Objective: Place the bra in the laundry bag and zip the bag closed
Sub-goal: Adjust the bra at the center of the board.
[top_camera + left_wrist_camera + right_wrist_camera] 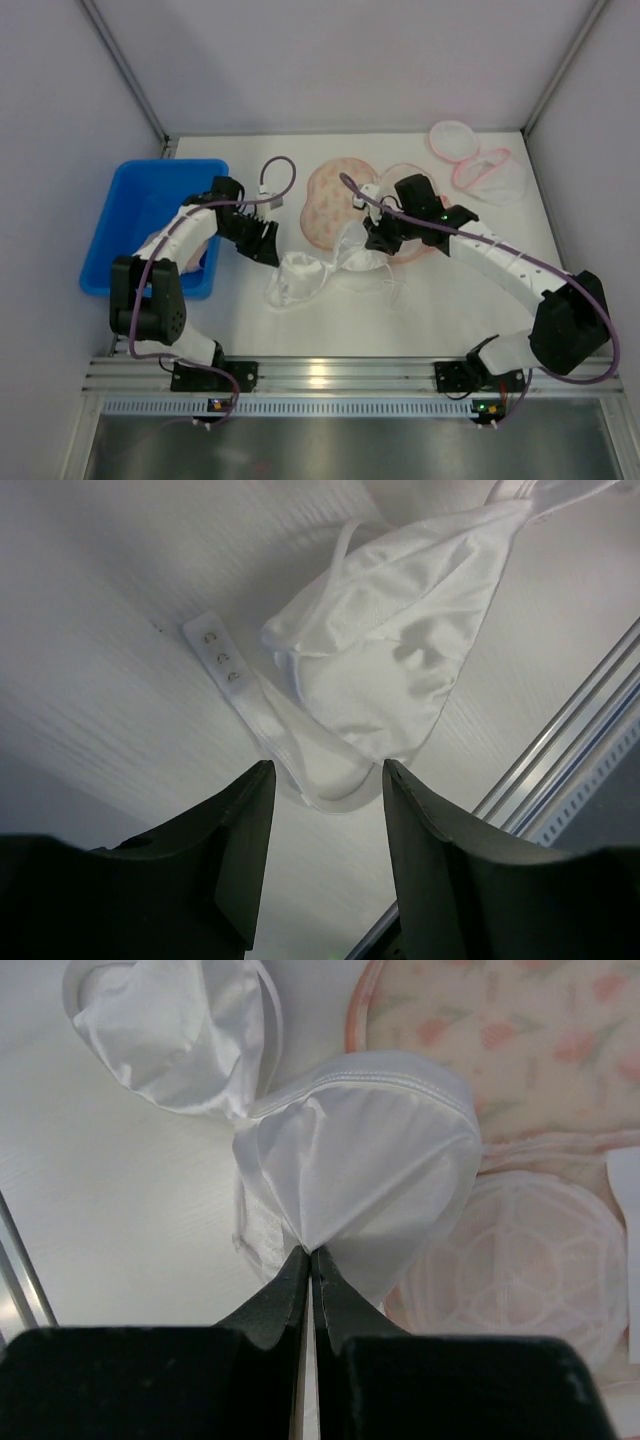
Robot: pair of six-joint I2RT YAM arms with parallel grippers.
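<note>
Bra [370, 1150] pinched in closed right claw [308, 1252]; left claw [328, 770] parted, empty, beside its other cup.

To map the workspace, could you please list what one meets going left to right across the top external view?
In order: blue bin → left gripper → white bra → right gripper → pink-trimmed mesh bag.

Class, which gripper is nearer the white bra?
Right. The right gripper is shut on one cup of the white bra; the left gripper hangs open just above the other cup's edge.
</note>
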